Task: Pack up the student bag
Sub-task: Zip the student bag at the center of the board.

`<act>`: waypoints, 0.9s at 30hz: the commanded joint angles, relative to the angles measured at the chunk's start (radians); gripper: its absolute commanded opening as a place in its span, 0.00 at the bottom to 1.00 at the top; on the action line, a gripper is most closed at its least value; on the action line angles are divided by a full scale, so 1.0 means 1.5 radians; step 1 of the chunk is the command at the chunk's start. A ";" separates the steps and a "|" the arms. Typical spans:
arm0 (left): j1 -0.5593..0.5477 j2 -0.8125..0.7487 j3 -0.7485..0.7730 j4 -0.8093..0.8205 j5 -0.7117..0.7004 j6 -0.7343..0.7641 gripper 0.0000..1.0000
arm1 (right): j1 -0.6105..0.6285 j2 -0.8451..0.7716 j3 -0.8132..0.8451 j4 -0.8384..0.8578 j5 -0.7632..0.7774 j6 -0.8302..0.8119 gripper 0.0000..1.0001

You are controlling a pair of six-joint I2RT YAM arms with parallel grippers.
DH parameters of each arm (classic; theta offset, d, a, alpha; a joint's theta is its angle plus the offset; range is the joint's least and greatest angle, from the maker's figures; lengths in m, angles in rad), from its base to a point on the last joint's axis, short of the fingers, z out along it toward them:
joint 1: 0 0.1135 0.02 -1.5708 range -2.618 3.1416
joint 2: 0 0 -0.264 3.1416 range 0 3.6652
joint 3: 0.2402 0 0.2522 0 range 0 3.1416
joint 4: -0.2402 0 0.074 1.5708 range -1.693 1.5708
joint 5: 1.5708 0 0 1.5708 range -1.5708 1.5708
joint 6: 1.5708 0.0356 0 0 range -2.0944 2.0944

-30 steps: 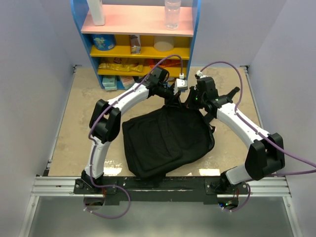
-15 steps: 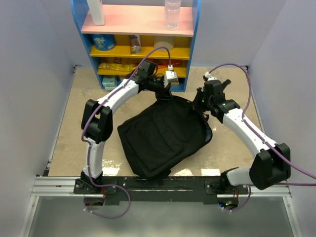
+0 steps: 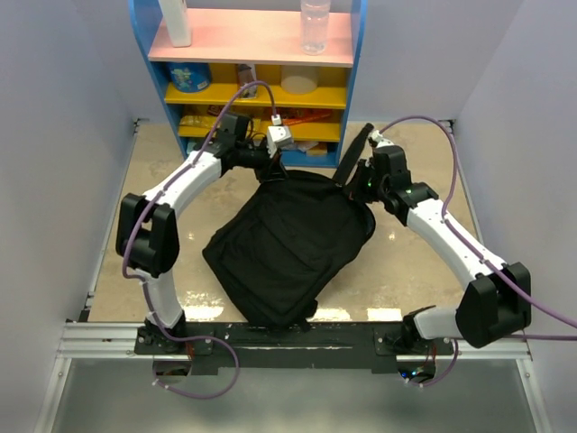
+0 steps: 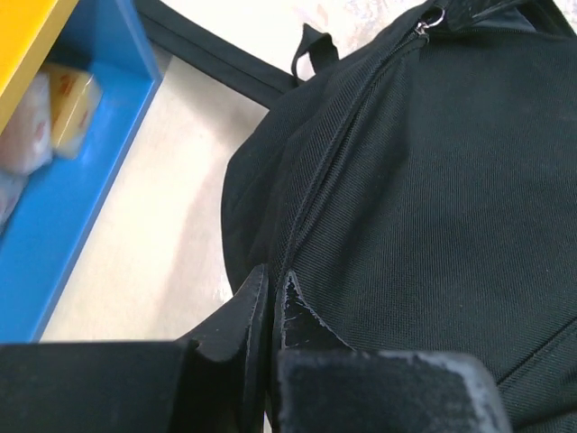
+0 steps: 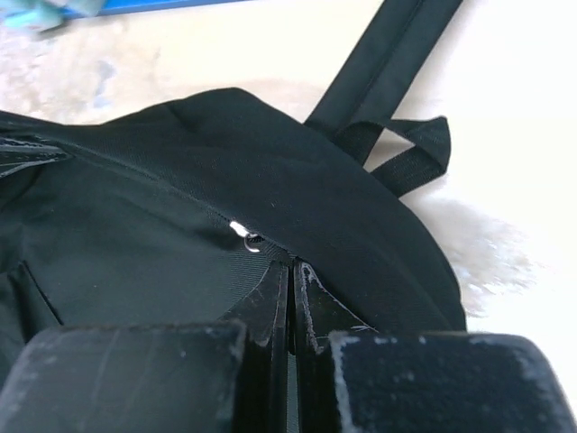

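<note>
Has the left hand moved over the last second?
Yes. The left hand, shut on the large black fabric backpack, has swung left across the front of the blue and yellow shelf unit.

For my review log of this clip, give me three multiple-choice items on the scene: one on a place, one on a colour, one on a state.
1. The bag lies: A on the table; B on the shelf; C on the floor.
2. The shelf frame is: A red; B blue; C green.
3. The right fingers are: A wide open; B holding a bottle; C shut on the bag's zip seam.
Answers: 1 A, its lower part rests on the table while both hands hold the top end up; 2 B, its side walls are blue; 3 C, the tips meet on the black fabric.
</note>
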 commanded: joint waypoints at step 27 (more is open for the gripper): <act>0.046 -0.126 -0.003 -0.023 0.110 0.072 1.00 | 0.124 0.154 0.217 -0.006 -0.017 0.033 0.00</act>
